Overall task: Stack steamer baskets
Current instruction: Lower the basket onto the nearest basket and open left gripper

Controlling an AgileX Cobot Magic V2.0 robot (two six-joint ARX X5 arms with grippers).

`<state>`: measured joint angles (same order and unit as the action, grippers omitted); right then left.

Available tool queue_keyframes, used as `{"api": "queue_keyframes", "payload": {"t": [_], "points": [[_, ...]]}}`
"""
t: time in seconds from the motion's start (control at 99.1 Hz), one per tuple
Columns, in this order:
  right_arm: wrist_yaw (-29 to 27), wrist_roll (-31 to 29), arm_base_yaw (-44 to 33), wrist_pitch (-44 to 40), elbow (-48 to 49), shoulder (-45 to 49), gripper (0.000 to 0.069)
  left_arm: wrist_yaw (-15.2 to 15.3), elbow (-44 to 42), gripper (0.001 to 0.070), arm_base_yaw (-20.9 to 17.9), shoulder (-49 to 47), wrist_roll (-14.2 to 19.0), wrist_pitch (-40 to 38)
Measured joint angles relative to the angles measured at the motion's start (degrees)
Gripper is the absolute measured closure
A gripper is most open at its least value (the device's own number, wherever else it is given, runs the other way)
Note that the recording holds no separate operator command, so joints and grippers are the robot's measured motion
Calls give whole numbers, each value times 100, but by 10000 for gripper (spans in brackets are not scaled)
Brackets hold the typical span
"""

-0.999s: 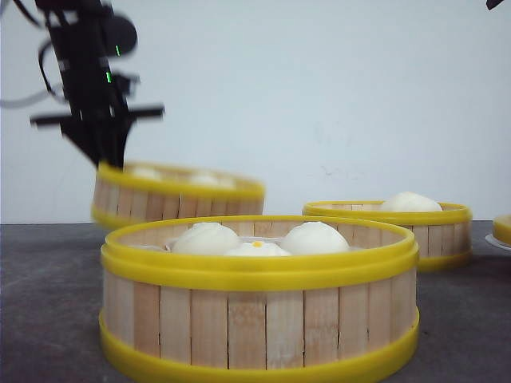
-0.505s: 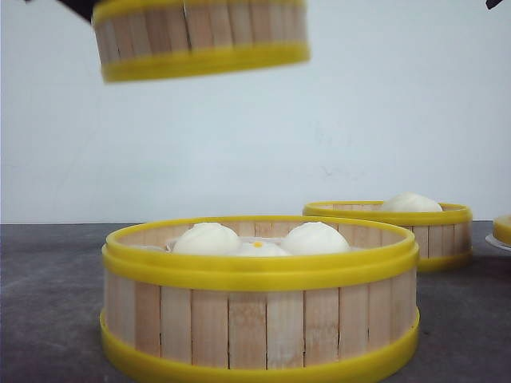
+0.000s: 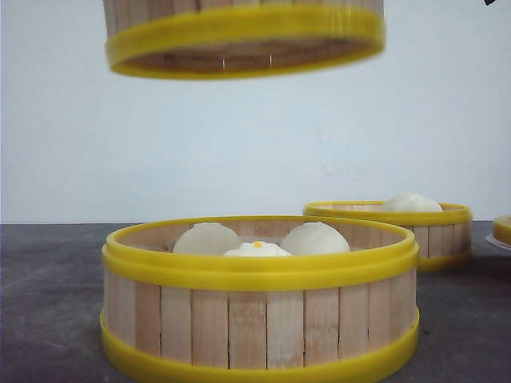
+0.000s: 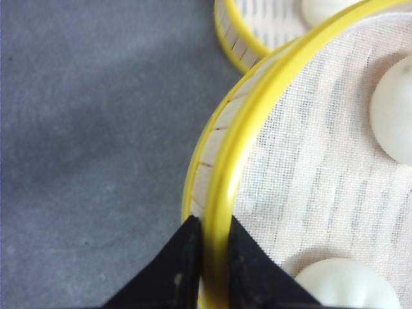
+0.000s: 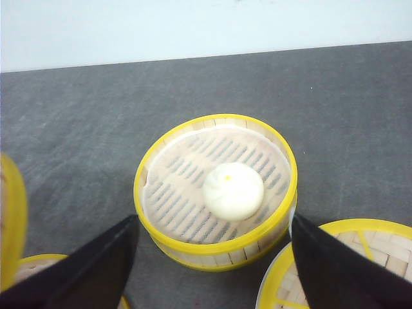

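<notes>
Left fingers: black, wedge-shaped fingertips [image 4: 168, 270] of the left gripper [image 4: 207, 267] pinch the glossy yellow top rim of a round slatted wooden steamer basket [image 4: 309, 161], one tip outside the wall, one inside.
Right fingers: the right gripper [image 5: 212, 257] has its two dark fingers spread wide apart with nothing between them, above the table.
Lifted basket: in the front view it hangs in the air [image 3: 243, 36] at the upper edge, well above the near basket; only its pale vertical slats and thick yellow bottom ring show.
Lifted basket, inside: a thin white woven cloth lines the floor, its slats showing faintly through; smooth white round buns [image 4: 351, 286] sit on it.
Near basket: a second basket of the same make [image 3: 259, 299] rests on the dark grey matte table [image 3: 48, 287], with pale upright wooden slats between thick shiny yellow rings; it holds three smooth white buns [image 3: 206, 238], one with an orange dot.
Far basket: a third like basket [image 5: 215, 190] rests on the table further back and to the right, holding a single white bun with a yellow dot [image 5: 233, 191] on a white liner.
Flat yellow lid: a round ribbed disc [image 5: 347, 264] lies just beside the far basket.
</notes>
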<state>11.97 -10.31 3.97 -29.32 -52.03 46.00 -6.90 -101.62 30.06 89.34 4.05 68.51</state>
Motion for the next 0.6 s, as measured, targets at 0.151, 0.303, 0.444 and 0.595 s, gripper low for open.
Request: {"api": "queue_keyframes", "payload": {"t": [0.151, 0.303, 0.444, 0.595], "points": [[0, -2, 0, 0, 0, 0, 235, 55, 448, 685, 155, 0, 28, -216], [0, -2, 0, 0, 0, 0, 235, 55, 1064, 685, 254, 0, 125, -588], [0, -2, 0, 0, 0, 0, 235, 59, 1596, 685, 264, 0, 166, -946], [0, -2, 0, 0, 0, 0, 235, 61, 2107, 685, 264, 0, 236, -1305]]}}
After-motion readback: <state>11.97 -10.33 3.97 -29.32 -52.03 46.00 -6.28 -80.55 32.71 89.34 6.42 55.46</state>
